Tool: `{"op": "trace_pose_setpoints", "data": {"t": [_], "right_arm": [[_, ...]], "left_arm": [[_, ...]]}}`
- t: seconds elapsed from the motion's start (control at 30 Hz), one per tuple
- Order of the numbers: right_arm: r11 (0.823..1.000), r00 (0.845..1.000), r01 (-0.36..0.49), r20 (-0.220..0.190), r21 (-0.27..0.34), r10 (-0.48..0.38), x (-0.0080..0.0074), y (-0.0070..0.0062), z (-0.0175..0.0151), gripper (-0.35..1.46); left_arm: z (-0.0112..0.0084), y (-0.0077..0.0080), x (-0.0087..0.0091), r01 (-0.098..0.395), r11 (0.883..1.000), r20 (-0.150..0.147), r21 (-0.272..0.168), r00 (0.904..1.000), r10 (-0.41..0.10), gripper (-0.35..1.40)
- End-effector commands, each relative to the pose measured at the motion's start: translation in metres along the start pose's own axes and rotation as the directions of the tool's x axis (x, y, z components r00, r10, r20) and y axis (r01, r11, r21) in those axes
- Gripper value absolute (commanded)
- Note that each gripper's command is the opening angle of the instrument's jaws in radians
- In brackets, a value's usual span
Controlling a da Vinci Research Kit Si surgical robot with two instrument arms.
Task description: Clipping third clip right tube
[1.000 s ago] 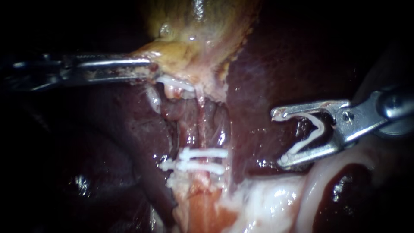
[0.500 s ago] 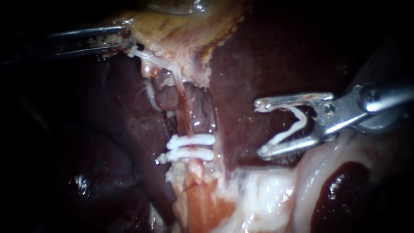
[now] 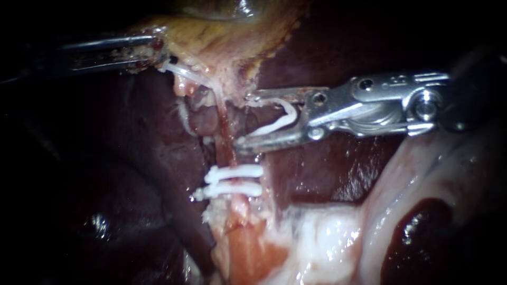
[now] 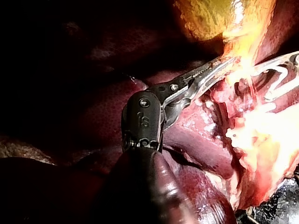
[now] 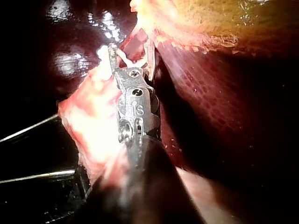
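Note:
A pink tube [image 3: 226, 138] runs down from the yellowish gallbladder [image 3: 211, 39] and carries two white clips [image 3: 235, 180] lower down. My right instrument [image 3: 244, 120] reaches in level from the right. Its jaws stand wide apart with a white clip [image 3: 274, 124] seated between them, touching both. The jaw tips sit at the tube's right side, above the two clips. My left instrument [image 3: 154, 50] is shut on the gallbladder's edge at upper left and holds it taut. In the right wrist view the loaded jaws [image 5: 131, 55] meet pale tissue. The left wrist view shows the left instrument's jaws [image 4: 219, 65] on yellow tissue.
Dark red liver [image 3: 338, 63] surrounds the tube on both sides. Pale, glistening tissue [image 3: 338, 232] lies below and to the lower right. A short pale stump [image 3: 182, 84] hangs under the gallbladder's edge near the left instrument.
My right instrument has moved left and up with its clip, from over the liver to the tube's right side. Earlier the left instrument pulled the gallbladder up and left; it now holds still.

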Motion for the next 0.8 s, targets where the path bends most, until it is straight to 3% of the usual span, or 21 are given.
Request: {"op": "trace_pose_setpoints", "data": {"t": [0.03,0.23,0.53,0.8], "right_arm": [[1.000,1.000,-0.007,-0.015,-0.003,0.007,0.0001,0.0001,0.0007,0.50],[0.997,0.991,-0.061,-0.115,0.037,0.065,0.0013,0.0000,0.0034,0.50],[0.985,0.976,-0.071,-0.191,0.155,0.100,0.0029,-0.0021,0.0034,0.49],[0.962,0.964,-0.047,-0.240,0.268,0.114,0.0057,-0.0041,0.0022,0.46]], "left_arm": [[0.0000,0.0000,0.0000,0.000,1.000,0.000,0.001,1.0000,0.000,-0.35],[0.0000,0.0000,0.0000,0.000,1.000,0.000,0.001,1.0000,0.000,-0.35],[0.0000,0.0000,-0.0001,-0.001,1.000,0.000,0.001,1.0000,0.001,-0.35],[0.0000,0.0000,-0.0001,-0.001,1.000,0.000,0.001,1.0000,0.001,-0.35]]}}
